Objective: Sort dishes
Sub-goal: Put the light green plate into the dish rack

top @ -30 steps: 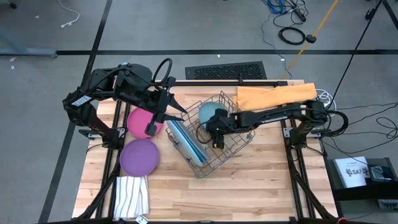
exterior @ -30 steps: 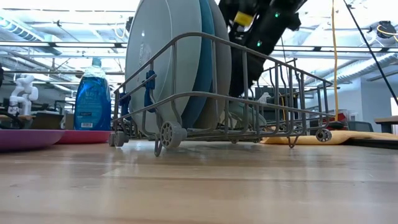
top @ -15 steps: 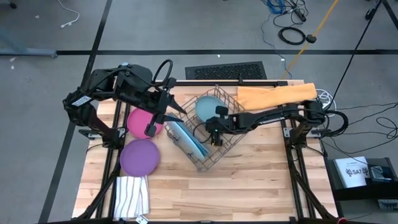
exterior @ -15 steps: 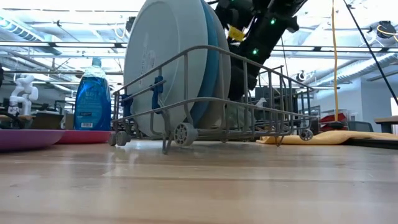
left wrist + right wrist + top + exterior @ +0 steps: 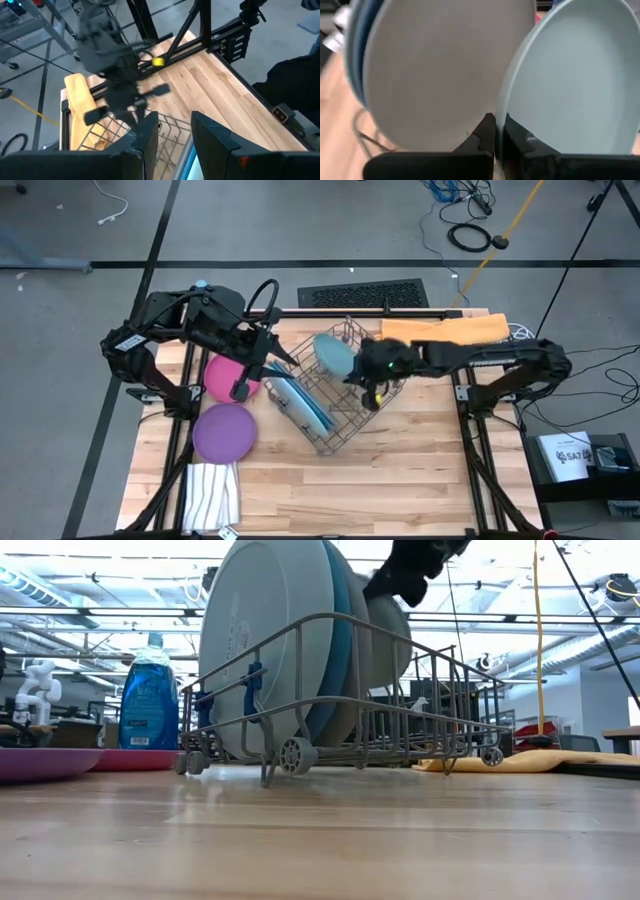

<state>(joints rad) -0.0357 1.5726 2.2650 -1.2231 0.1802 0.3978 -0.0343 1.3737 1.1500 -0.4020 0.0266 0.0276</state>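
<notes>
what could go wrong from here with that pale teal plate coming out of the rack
The right claw pinches only the pale teal plate's rim, so it may swing or slip. It sits close to the grey plate and could knock it. The wire rack sits askew on the table and may be dragged further.

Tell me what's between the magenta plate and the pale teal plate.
In the high view, the left gripper and the big plates standing in the rack separate the magenta plate from the pale teal plate.
</notes>
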